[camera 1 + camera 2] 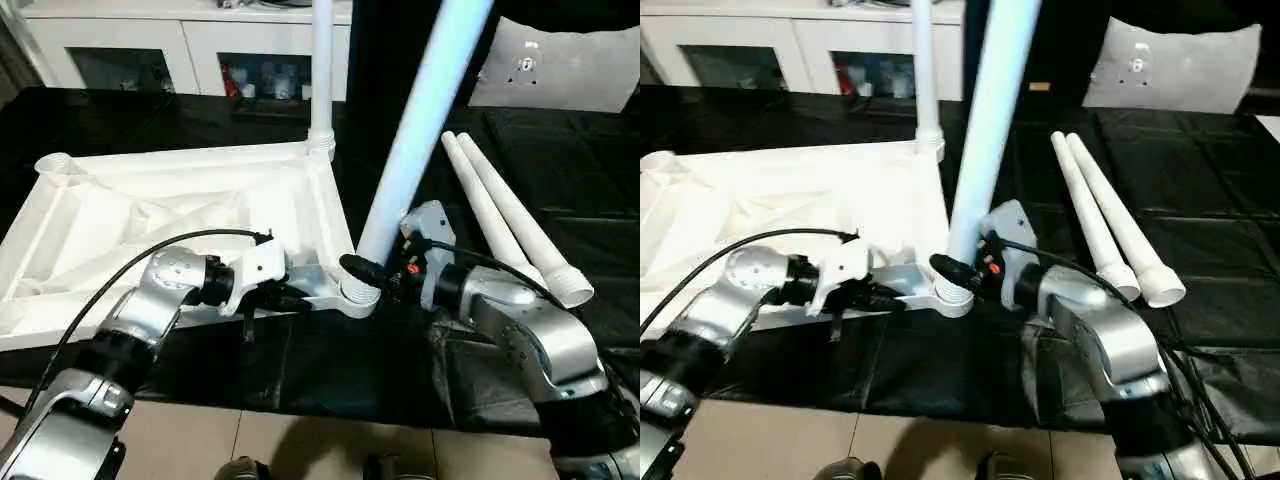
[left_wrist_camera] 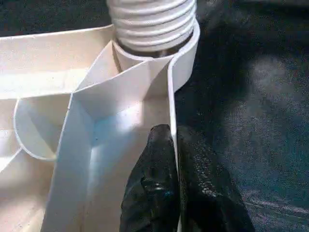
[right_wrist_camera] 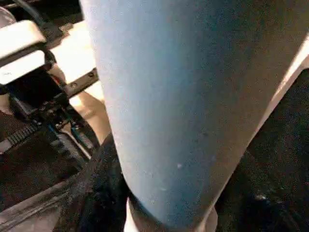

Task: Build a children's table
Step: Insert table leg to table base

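Closest to me, both silver forearms reach toward the near corner of the upturned table top [image 1: 180, 215], which lies ribs-up on the black padded surface [image 1: 330, 365]. I see my left gripper [image 2: 175, 145] pressed together on the top's thin near edge wall, one black finger [image 2: 157, 164] on each side of it. My right gripper [image 1: 372, 272] is clamped around the base of a leaning leg [image 1: 415, 130] whose ribbed end sits in the near corner socket [image 1: 358, 297]. Another leg [image 1: 322, 70] stands upright in the far corner. Two spare legs [image 1: 510, 220] lie side by side to the right, touching each other.
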Controlling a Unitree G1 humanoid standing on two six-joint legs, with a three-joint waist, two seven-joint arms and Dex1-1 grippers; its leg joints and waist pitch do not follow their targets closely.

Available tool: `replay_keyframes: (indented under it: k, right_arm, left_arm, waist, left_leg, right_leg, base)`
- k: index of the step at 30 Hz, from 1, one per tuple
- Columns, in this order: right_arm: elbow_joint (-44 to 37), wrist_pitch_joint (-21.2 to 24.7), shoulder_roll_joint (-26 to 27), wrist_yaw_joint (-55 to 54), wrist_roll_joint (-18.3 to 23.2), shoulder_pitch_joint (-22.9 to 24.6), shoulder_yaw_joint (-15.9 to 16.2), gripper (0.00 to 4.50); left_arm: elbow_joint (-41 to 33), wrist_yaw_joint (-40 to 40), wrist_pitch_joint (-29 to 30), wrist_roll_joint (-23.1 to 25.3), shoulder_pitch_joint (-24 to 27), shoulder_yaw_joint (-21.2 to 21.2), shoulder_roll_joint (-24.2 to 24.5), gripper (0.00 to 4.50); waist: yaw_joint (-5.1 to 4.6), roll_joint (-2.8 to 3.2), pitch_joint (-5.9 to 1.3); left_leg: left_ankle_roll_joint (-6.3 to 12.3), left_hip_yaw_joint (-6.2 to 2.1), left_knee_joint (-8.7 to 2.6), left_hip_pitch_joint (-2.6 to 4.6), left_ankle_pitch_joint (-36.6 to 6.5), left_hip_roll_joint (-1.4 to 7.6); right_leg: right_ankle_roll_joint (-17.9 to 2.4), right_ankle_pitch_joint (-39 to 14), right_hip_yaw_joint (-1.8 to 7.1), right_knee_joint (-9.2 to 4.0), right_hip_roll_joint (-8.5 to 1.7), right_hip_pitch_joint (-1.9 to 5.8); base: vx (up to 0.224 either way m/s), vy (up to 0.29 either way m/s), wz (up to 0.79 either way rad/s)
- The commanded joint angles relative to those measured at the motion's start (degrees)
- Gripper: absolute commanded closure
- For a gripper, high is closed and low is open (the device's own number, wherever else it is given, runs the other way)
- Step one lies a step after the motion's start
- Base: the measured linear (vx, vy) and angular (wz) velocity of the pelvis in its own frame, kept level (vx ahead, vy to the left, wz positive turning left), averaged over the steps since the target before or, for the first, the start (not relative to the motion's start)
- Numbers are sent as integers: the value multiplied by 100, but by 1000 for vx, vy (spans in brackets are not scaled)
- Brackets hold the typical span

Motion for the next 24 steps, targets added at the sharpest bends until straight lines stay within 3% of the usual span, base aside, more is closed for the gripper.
replay_keyframes:
  k: [1,3,9,12,16,18,22,24]
  right_arm:
    - [314,13,-44,-8,-213,-92,94,258]
    - [534,-48,-33,64,-287,-210,176,259]
    - [826,-115,-31,215,-307,-342,275,259]
    - [990,-180,31,246,-228,-314,197,259]
    - [1118,-220,94,315,-65,-105,24,259]
    - [1149,-251,157,277,70,106,-161,259]
    - [1205,-444,192,176,88,372,-299,259]
    - [1199,-492,181,180,66,422,-285,259]
  left_arm:
    - [-106,-185,-13,-379,236,33,-48,450]
    - [-267,-241,42,-374,341,25,4,450]
    - [-249,-18,25,-121,310,54,11,450]
    - [-233,165,-13,5,284,89,-4,450]
    - [-308,255,20,0,315,159,-16,450]
    - [-321,308,46,-35,322,218,-22,450]
    - [-310,315,58,-50,318,249,-8,450]
    - [-305,316,58,-50,315,254,-6,450]
  waist:
    - [-35,-89,-363]
    - [-65,-92,-353]
    - [-135,-91,-320]
    - [-158,-105,-286]
    - [-173,-111,-278]
    - [-164,-96,-291]
    - [-157,-80,-309]
    - [-153,-74,-309]
  left_leg:
    - [-29,6,-434,69,-1632,37]
    - [-27,3,-444,46,-1605,31]
    - [-11,12,-441,83,-1779,29]
    - [-25,-4,-446,104,-2009,21]
    - [-31,-27,-459,114,-2144,23]
    - [-12,-27,-472,123,-2142,35]
    - [26,-7,-512,93,-2005,58]
    - [32,0,-507,93,-2048,49]
  right_leg:
    - [-733,-2559,149,-530,-260,254]
    - [-795,-2464,144,-506,-260,271]
    - [-725,-2809,150,-560,-256,238]
    - [-526,-3406,138,-631,-262,192]
    - [-417,-3640,125,-670,-265,170]
    - [-449,-3509,126,-677,-269,170]
    - [-723,-2737,143,-617,-251,203]
    - [-734,-2813,147,-625,-266,206]
  base:
    - [0,0,0]
    - [0,0,0]
    - [0,0,0]
    - [0,0,0]
    - [0,0,0]
    - [0,0,0]
    - [0,0,0]
    - [0,0,0]
